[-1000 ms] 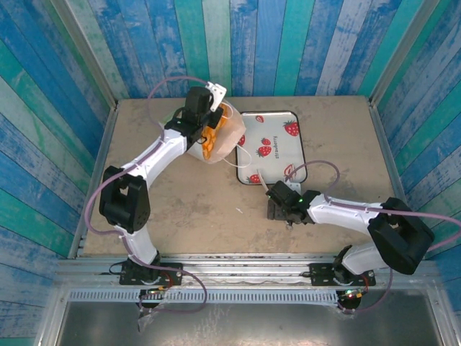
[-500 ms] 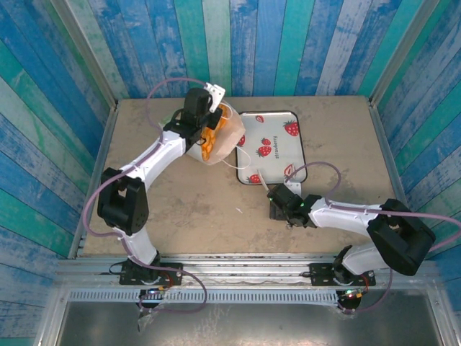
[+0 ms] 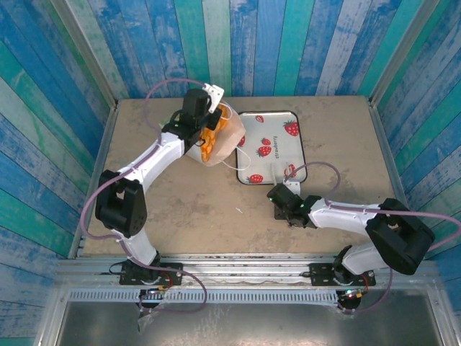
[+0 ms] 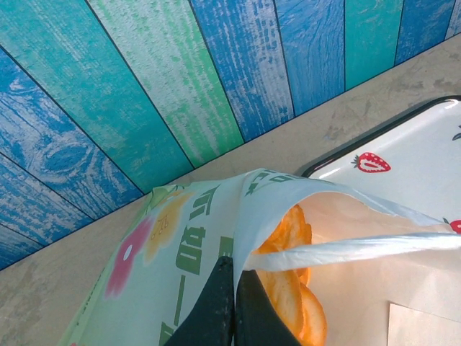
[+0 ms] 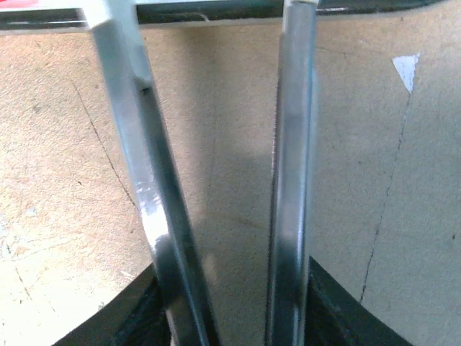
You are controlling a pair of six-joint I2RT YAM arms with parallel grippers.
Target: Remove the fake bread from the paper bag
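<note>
The white paper bag (image 3: 229, 139) lies tipped open at the back of the table, left of the tray. My left gripper (image 3: 208, 124) is shut on its rim (image 4: 241, 245), one finger outside and one inside the mouth. Orange-golden fake bread (image 4: 288, 288) shows inside the bag, also visible from above (image 3: 208, 142). A white cord handle (image 4: 360, 249) crosses the opening. My right gripper (image 3: 278, 196) sits low over the table near the tray's front corner, closing on metal tongs (image 5: 292, 144) whose two arms stand apart with bare table between them.
A strawberry-printed white tray (image 3: 277, 133) lies right of the bag, its corner close to the bag's mouth (image 4: 403, 166). A small white scrap (image 3: 240, 210) lies on the table near the tongs (image 5: 407, 68). Blue and green plank walls enclose the table.
My right gripper with the tongs has shifted slightly toward the tray. The left gripper and the bag have barely moved.
</note>
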